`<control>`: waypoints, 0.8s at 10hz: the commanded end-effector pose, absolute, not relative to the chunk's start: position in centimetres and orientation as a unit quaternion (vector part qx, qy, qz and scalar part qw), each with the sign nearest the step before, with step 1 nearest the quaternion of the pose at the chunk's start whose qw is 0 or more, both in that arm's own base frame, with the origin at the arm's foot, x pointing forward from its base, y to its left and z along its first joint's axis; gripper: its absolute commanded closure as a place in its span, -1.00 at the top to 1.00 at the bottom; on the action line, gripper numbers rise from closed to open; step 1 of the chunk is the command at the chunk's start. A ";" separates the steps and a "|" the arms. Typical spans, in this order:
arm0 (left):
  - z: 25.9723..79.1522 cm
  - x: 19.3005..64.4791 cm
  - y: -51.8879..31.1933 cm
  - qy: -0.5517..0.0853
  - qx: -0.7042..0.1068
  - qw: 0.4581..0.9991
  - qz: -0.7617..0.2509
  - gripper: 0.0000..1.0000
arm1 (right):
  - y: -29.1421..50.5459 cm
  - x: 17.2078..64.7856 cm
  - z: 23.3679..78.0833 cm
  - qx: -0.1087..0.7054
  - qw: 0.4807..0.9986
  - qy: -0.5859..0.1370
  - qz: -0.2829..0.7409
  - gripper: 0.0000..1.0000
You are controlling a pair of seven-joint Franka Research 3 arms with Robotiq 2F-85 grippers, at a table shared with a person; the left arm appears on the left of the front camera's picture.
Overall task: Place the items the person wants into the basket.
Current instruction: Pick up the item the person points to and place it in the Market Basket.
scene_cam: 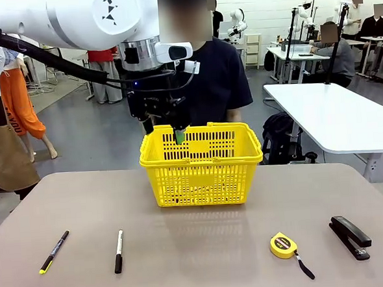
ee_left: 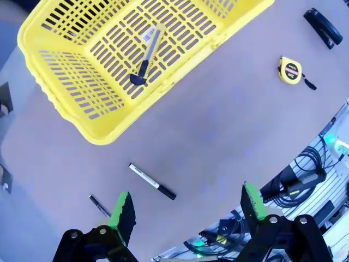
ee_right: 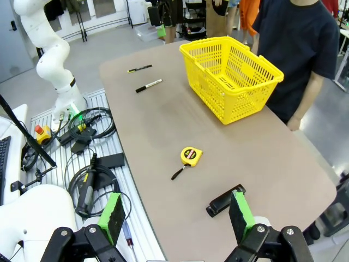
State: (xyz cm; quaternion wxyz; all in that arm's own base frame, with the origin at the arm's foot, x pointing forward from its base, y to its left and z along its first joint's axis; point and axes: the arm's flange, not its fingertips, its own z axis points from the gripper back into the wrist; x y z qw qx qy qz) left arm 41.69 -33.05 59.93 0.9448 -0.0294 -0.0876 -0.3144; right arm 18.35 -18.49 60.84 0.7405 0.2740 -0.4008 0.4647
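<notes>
The yellow basket (scene_cam: 200, 177) stands at the table's far middle, in front of the person (scene_cam: 221, 83) in a navy T-shirt. My left gripper (scene_cam: 165, 132) hangs open high above the table on the near side of the basket, nothing between its fingers. The left wrist view looks down on the basket (ee_left: 71, 94) with the yellow-and-black utility knife (ee_left: 146, 54) lying on its floor. The black-and-white marker (scene_cam: 119, 251) lies near the front left, and the yellow tape measure (scene_cam: 283, 244) near the front right. My right gripper (ee_right: 176, 215) is open, high above the table's right end.
A thin black pen with a yellow tip (scene_cam: 54, 251) lies left of the marker. A black stapler (scene_cam: 350, 236) lies right of the tape measure. Bare table stretches between the basket and the row of tools. Cables and equipment (ee_right: 82, 136) sit off the table's near edge.
</notes>
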 end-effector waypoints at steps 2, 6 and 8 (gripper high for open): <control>60.5 41.6 -33.4 -0.086 -0.031 0.944 -0.318 1.00 | -18.5 18.4 61.2 0.279 0.732 -0.409 0.468 1.00; 60.1 41.6 -33.3 -0.090 -0.030 0.944 -0.317 1.00 | -18.5 18.4 61.2 0.279 0.732 -0.409 0.468 1.00; 64.6 42.6 -22.5 -0.042 -0.191 0.869 -0.455 1.00 | -18.5 18.4 61.2 0.279 0.732 -0.409 0.468 1.00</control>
